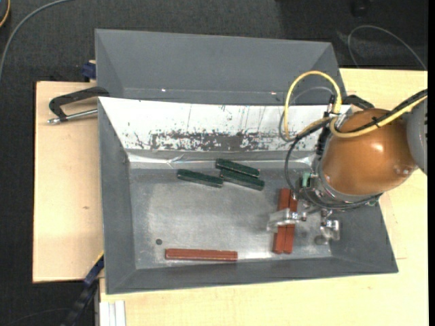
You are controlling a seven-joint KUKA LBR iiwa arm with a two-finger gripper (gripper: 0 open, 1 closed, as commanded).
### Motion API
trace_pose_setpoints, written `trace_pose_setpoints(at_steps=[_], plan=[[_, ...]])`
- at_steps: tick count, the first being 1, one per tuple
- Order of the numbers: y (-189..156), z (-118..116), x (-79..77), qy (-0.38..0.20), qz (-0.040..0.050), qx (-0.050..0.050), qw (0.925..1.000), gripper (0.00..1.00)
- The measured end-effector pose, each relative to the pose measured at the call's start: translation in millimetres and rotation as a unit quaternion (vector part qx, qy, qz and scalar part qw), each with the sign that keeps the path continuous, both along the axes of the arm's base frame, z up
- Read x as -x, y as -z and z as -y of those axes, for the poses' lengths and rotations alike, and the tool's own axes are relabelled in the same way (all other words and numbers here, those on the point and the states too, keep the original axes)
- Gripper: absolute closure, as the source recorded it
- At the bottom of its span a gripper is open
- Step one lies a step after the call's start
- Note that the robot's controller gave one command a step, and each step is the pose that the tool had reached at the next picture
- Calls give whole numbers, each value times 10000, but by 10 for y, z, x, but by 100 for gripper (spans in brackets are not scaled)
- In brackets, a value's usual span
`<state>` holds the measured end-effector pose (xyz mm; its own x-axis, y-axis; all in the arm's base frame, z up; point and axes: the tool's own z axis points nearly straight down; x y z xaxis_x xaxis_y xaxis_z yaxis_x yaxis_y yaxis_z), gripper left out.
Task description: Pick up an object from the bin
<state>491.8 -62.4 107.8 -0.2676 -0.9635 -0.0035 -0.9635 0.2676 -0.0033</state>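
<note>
My gripper (304,223) is low in the bin's right part, under the arm's orange cover. One finger (284,219) lies across a red-brown bar (283,237) that runs from back to front there; the other finger (328,229) stands to the bar's right. The jaws are spread apart and open. A second red-brown bar (201,255) lies flat along the front wall, well to the left. Three dark green bars, one (200,177) further left and two (239,170) nearer the middle, rest at the back of the floor.
The orange cover and its cables hang over the bin's right rear corner and hide the floor beneath. The bin's sloped walls close in near the gripper on the right and front.
</note>
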Motion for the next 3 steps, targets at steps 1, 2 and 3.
trace_pose_setpoints(at_steps=[1,2,3], plan=[[376,-138,-73,-1988,-10,4,9800,0],[370,-136,-77,-1984,-8,5,9801,100],[-1266,441,-20,-3550,21,34,9349,100]])
